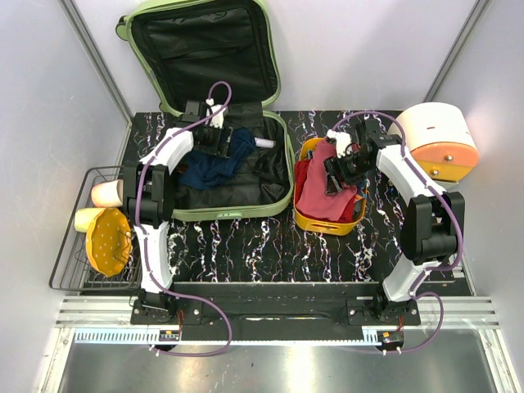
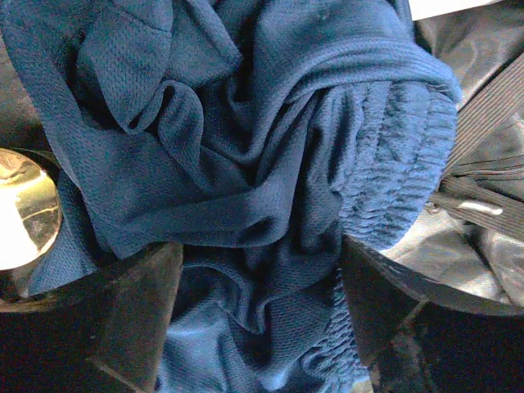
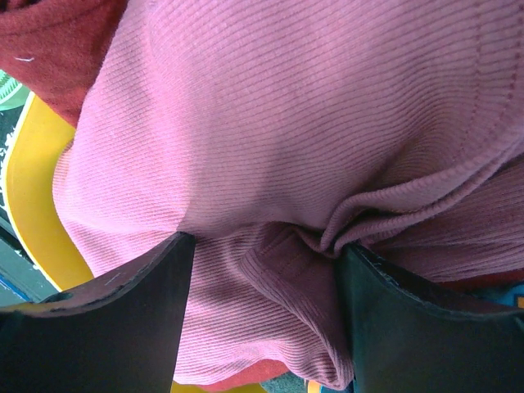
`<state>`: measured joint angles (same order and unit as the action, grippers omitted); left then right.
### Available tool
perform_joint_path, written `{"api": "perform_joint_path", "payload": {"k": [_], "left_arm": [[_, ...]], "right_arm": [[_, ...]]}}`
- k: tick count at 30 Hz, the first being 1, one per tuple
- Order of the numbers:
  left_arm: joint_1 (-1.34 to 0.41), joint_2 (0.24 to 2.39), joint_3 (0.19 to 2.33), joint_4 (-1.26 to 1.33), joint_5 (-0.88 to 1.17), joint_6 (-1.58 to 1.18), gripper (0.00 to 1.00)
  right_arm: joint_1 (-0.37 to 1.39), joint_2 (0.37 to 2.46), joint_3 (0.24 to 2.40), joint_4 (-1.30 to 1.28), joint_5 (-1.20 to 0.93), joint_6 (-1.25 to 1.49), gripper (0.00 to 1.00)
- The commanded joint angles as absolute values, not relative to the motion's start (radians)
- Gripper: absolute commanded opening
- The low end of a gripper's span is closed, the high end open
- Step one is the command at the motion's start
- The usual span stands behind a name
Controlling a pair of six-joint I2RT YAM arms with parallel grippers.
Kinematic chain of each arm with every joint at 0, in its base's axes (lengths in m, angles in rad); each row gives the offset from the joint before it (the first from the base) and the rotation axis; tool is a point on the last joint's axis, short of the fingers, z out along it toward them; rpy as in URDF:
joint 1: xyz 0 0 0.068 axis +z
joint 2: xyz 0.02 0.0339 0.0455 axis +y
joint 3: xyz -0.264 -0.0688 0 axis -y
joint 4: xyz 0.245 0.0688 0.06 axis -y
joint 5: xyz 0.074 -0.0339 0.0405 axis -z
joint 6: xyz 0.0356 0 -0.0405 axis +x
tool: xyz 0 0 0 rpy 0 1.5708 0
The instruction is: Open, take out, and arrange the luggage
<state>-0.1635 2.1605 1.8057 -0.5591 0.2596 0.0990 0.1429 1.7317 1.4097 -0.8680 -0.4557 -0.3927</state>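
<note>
The luggage [image 1: 229, 214] lies open on the table [image 1: 246, 246], lid propped behind. Inside it, the left gripper [image 1: 219, 141] straddles blue shorts [image 1: 214, 170], jaws wide and nothing clamped, apparently lining up a pick. Right of the luggage, the right gripper [image 1: 340, 168] is equally spread over a pink top [image 1: 326, 195] in the tray [image 1: 327, 227], probably setting it down.

Wire rack [image 1: 70, 246] holding peach cup [image 1: 107, 193], cream cup [image 1: 87, 218], yellow perforated dish [image 1: 108, 240]; cream-orange drum [image 1: 438, 139]

Bright, even overhead light; close wrist views slightly soft.

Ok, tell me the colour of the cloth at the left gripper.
Dark blue; the cloth shows best in left wrist view.
</note>
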Motion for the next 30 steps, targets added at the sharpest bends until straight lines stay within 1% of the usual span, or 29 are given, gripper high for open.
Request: {"api": "perform_joint_path", "payload": {"k": [1,2,3,7,8,13,16,20,24,25,26,28,29,30], "left_arm": [[-0.176,2.073,1.792,-0.532,0.248,0.164,0.85],[-0.187,2.063,1.786,-0.532,0.253,0.175,0.9],[-0.196,2.04,1.766,-0.526,0.249,0.186,0.99],[-0.253,1.987,1.675,-0.447,0.166,0.232,0.99],[-0.274,1.983,1.652,-0.433,0.116,0.236,0.99],[-0.324,2.045,1.649,-0.42,0.017,0.259,0.99],[-0.35,2.121,1.673,-0.443,-0.054,0.279,0.99],[-0.347,2.224,1.759,-0.504,-0.155,0.295,0.99],[-0.347,2.305,1.857,-0.61,-0.141,0.299,0.99],[-0.347,2.318,1.871,-0.65,-0.127,0.304,0.97],[-0.347,2.33,1.897,-0.667,-0.12,0.307,0.93],[-0.342,2.352,1.922,-0.71,-0.072,0.316,0.79],[-0.333,2.356,1.943,-0.727,-0.046,0.321,0.69],[-0.328,2.367,1.956,-0.742,-0.023,0.322,0.5]], "right_arm": [[0.14,1.707,1.442,-0.876,-0.449,-0.41,0.76],[0.14,1.706,1.443,-0.88,-0.449,-0.41,0.76],[0.14,1.706,1.443,-0.881,-0.451,-0.411,0.77],[0.14,1.707,1.447,-0.884,-0.456,-0.41,0.77],[0.14,1.71,1.448,-0.882,-0.457,-0.41,0.76],[0.14,1.715,1.451,-0.884,-0.459,-0.411,0.77],[0.14,1.718,1.453,-0.884,-0.456,-0.414,0.77],[0.14,1.72,1.456,-0.884,-0.456,-0.416,0.77],[0.141,1.72,1.459,-0.884,-0.454,-0.42,0.77],[0.14,1.721,1.46,-0.887,-0.453,-0.422,0.77],[0.14,1.721,1.463,-0.885,-0.451,-0.422,0.77],[0.14,1.72,1.465,-0.884,-0.451,-0.422,0.77],[0.141,1.718,1.468,-0.885,-0.451,-0.422,0.77],[0.14,1.718,1.47,-0.885,-0.449,-0.422,0.77]]}}
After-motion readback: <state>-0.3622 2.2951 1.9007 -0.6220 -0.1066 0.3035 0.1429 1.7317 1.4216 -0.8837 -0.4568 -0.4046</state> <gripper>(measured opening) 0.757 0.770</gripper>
